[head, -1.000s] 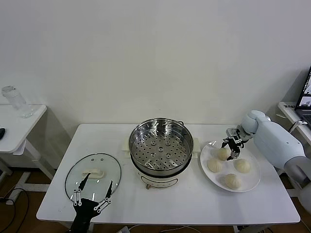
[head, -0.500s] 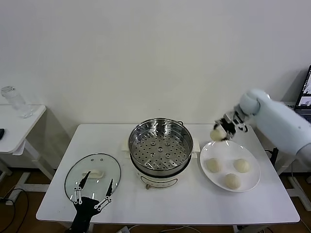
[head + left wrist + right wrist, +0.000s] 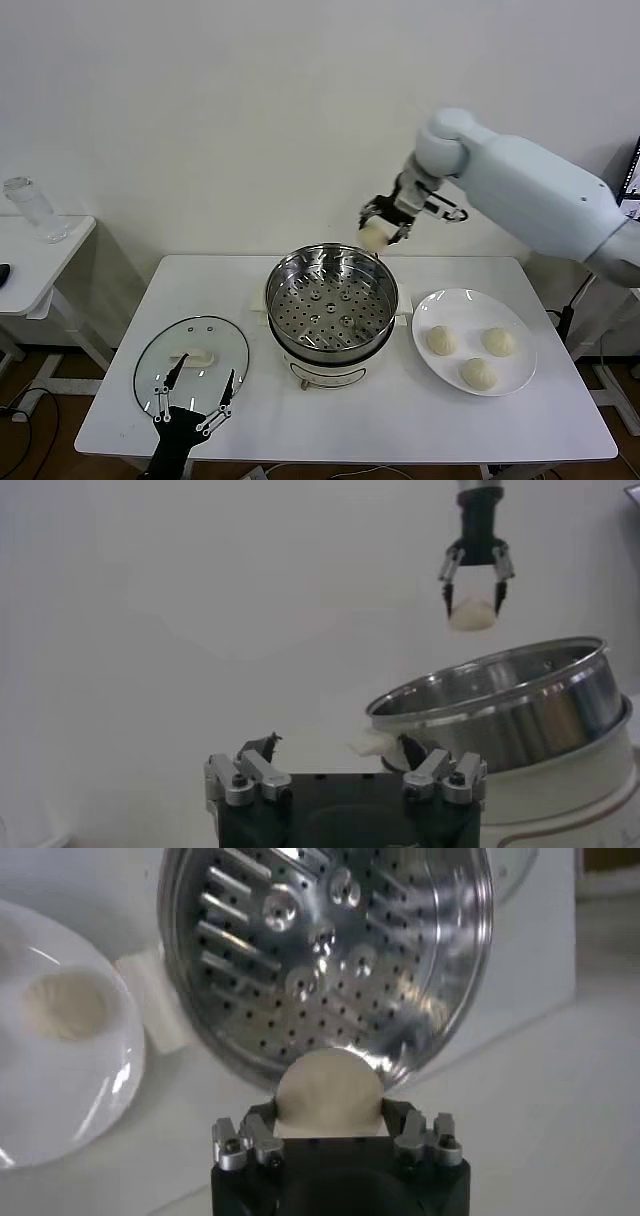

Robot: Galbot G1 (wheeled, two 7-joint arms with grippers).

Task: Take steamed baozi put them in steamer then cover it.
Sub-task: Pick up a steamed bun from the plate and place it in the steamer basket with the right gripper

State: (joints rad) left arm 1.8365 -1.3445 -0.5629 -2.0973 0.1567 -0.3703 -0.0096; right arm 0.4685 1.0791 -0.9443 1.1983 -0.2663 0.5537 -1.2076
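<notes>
The right gripper [image 3: 380, 231] hangs above the far rim of the steamer [image 3: 331, 302], its fingers clamped on one bun [image 3: 374, 236]. Three buns lie on the plate [image 3: 474, 340]. The left gripper [image 3: 190, 404] (fingers spread wide, holding nothing) hovers over the near edge of the lid [image 3: 191, 361] on the table

I seem to work in a plain lab or office room: bare white wall [image 3: 200, 120], white folding table [image 3: 520, 420], side desk [image 3: 40, 260] beside it.
</notes>
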